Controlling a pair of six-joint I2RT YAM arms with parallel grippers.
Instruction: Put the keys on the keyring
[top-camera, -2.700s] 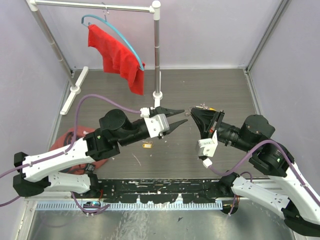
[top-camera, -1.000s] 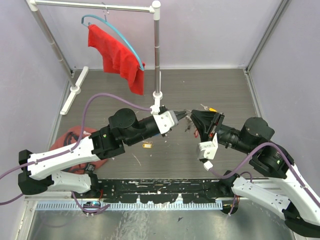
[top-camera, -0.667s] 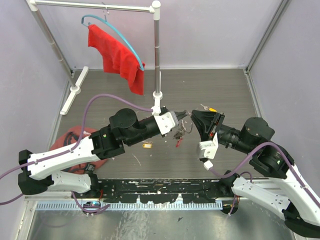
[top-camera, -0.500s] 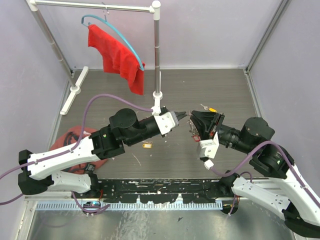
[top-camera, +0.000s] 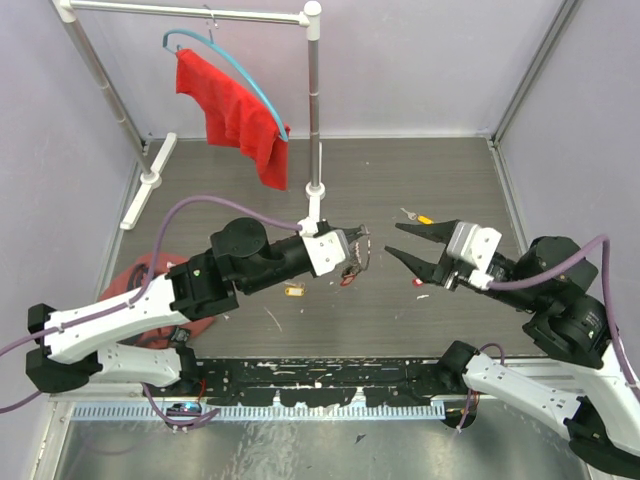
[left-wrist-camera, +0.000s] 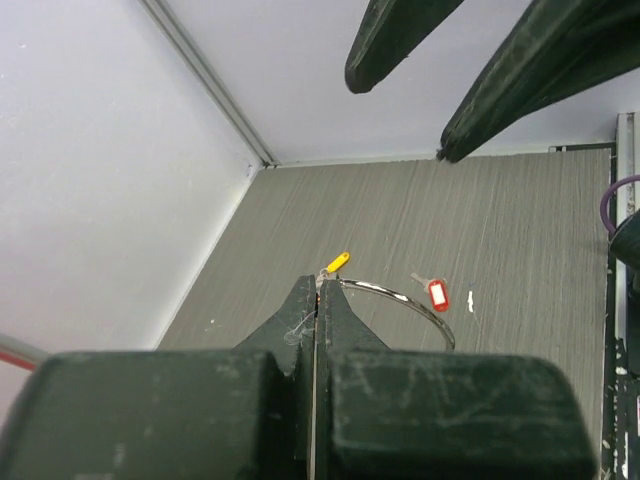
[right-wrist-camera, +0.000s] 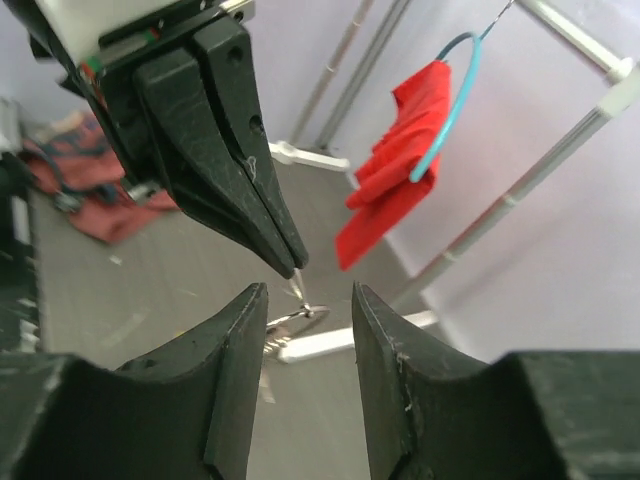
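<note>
keyring (left-wrist-camera: 400, 296) at left gripper (top-camera: 360, 233) tip, right gripper (top-camera: 394, 239) just right of it — apart, key (top-camera: 418, 283) seemingly on table (top-camera: 450, 180) beneath

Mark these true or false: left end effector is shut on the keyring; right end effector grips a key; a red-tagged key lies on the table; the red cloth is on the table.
1. The left end effector is shut on the keyring. True.
2. The right end effector grips a key. False: its jaws stand open with nothing between them.
3. A red-tagged key lies on the table. True.
4. The red cloth lies on the table. False: it hangs from a blue hanger on the rack.
</note>
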